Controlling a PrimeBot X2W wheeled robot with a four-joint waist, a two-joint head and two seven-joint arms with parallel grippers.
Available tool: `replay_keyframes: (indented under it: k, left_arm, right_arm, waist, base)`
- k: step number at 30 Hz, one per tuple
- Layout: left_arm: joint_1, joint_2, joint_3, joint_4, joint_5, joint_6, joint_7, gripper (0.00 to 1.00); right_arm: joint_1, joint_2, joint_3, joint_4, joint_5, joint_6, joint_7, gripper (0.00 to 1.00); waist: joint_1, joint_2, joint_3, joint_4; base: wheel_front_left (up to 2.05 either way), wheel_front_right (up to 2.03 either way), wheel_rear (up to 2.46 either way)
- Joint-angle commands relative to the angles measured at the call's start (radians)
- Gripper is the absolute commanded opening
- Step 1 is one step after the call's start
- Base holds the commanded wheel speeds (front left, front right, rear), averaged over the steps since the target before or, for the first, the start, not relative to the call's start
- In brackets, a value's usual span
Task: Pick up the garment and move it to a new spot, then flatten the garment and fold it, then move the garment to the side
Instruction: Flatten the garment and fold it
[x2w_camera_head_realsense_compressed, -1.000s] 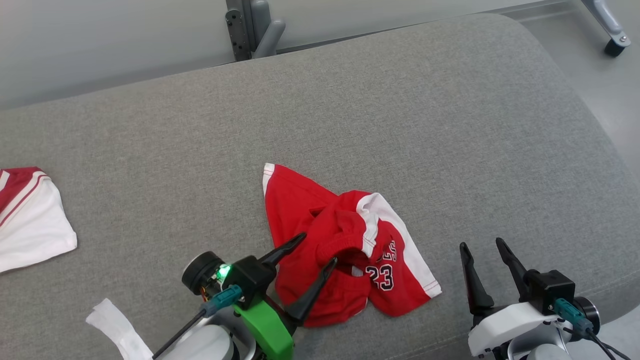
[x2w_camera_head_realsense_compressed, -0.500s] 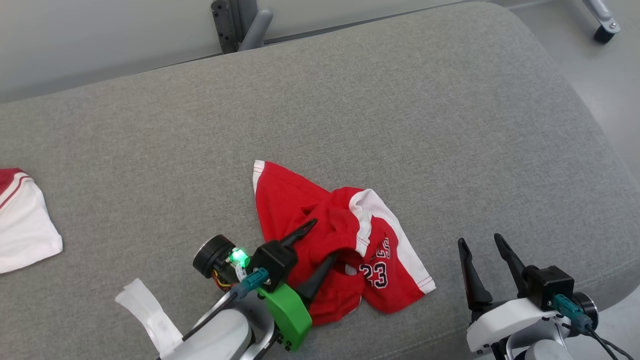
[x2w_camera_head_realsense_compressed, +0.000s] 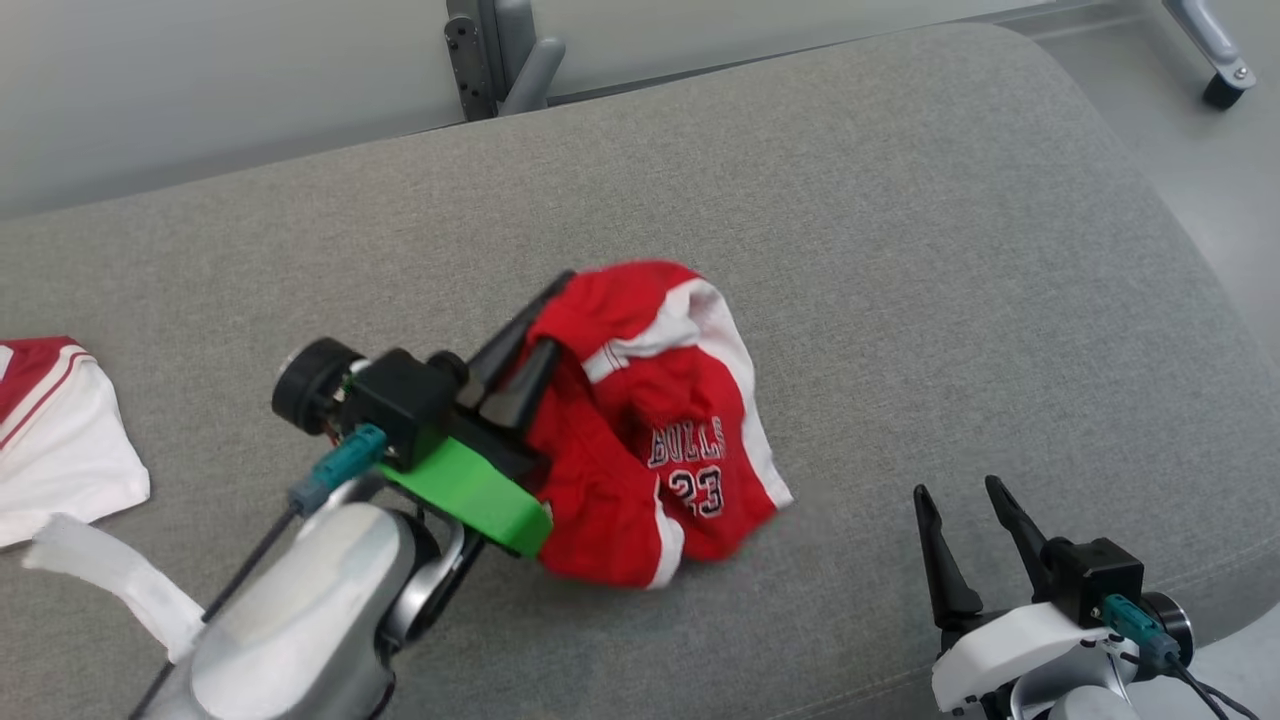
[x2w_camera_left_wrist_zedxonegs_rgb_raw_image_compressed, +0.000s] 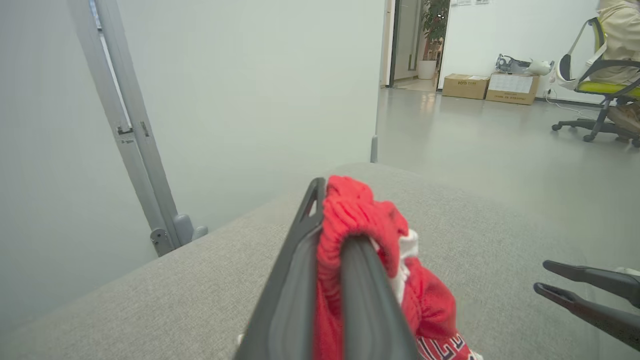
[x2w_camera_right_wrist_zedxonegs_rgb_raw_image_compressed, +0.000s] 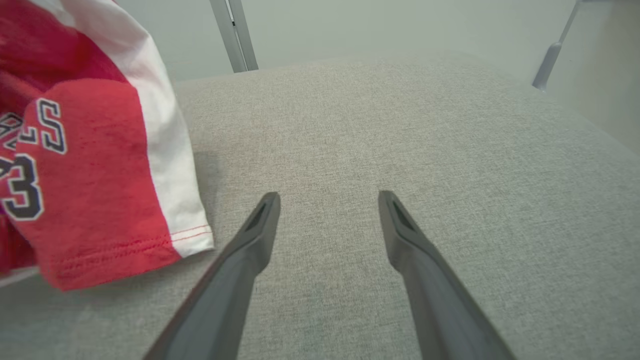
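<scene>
Gripping the red garment (x2w_camera_head_realsense_compressed: 650, 430) by its bunched waistband, left jaws clamped on cloth, hung above the middle of the grey bench (x2w_camera_head_realsense_compressed: 900, 220), presumably for carrying elsewhere. Right jaws apart, empty, near right, probably kept free for flattening.

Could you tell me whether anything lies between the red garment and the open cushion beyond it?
Nothing visible does. The left claw is shut on the red garment, and the grey cushion beyond it is bare. The right claw stands open, off to the right.
</scene>
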Motion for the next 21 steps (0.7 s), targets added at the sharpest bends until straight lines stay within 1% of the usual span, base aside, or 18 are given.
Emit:
replay_keyframes:
  k: [1,6,9,10,12,13,15,19,21]
  left_arm:
    - [-0.022,0.006,0.011,-0.009,-0.001,-0.001,-0.010,0.00]
    - [-0.087,0.000,0.077,-0.045,-0.038,-0.059,-0.059,0.00]
    - [-0.091,-0.013,0.117,-0.065,-0.054,-0.093,-0.075,0.00]
    - [-0.070,-0.016,0.122,-0.065,-0.074,-0.103,-0.078,0.00]
    - [-0.006,-0.020,0.108,-0.048,-0.154,-0.120,-0.077,0.00]
    - [0.015,-0.011,0.096,-0.041,-0.199,-0.124,-0.077,0.00]
    - [0.052,0.027,0.022,-0.055,-0.297,-0.127,-0.078,0.00]
    - [0.139,0.144,-0.126,-0.078,-0.503,-0.127,-0.051,0.00]
    - [0.162,0.194,-0.171,-0.074,-0.565,-0.127,-0.050,0.00]
  right_arm:
    - [-0.001,-0.002,0.003,0.002,0.000,-0.002,0.000,1.00]
    - [0.004,-0.002,0.014,0.009,-0.005,-0.002,0.000,1.00]
    - [0.008,-0.002,0.011,0.007,-0.007,-0.002,0.000,1.00]
    - [0.011,-0.002,0.010,0.006,-0.005,-0.002,0.000,1.00]
    - [0.016,-0.002,0.010,0.007,-0.001,-0.002,0.000,1.00]
    - [0.016,-0.002,0.009,0.006,0.001,-0.002,0.000,1.00]
    - [0.017,-0.001,0.009,0.007,0.004,-0.002,0.000,1.00]
    - [0.023,-0.001,-0.002,0.012,0.001,-0.002,0.000,1.00]
    - [0.026,-0.002,-0.011,0.014,-0.006,-0.002,0.000,1.00]
  waist:
    - [0.0000,0.0040,-0.008,0.002]
    - [0.0000,0.0040,-0.027,-0.008]
    - [0.0000,0.0040,-0.028,-0.015]
    - [0.0000,0.0040,-0.028,-0.017]
    - [0.0000,0.0040,-0.026,-0.022]
    - [0.0000,0.0040,-0.025,-0.023]
    - [0.0000,0.0040,-0.018,-0.025]
    - [0.0000,0.0040,-0.007,-0.009]
    - [0.0000,0.0040,-0.002,0.005]
  base:
    - [0.00,0.00,0.00]
    - [0.00,0.00,0.00]
    - [0.00,0.00,0.00]
    - [0.00,0.00,0.00]
    - [0.00,0.00,0.00]
    - [0.00,0.00,0.00]
    - [0.00,0.00,0.00]
    - [0.00,0.00,0.00]
    - [0.00,0.00,0.00]
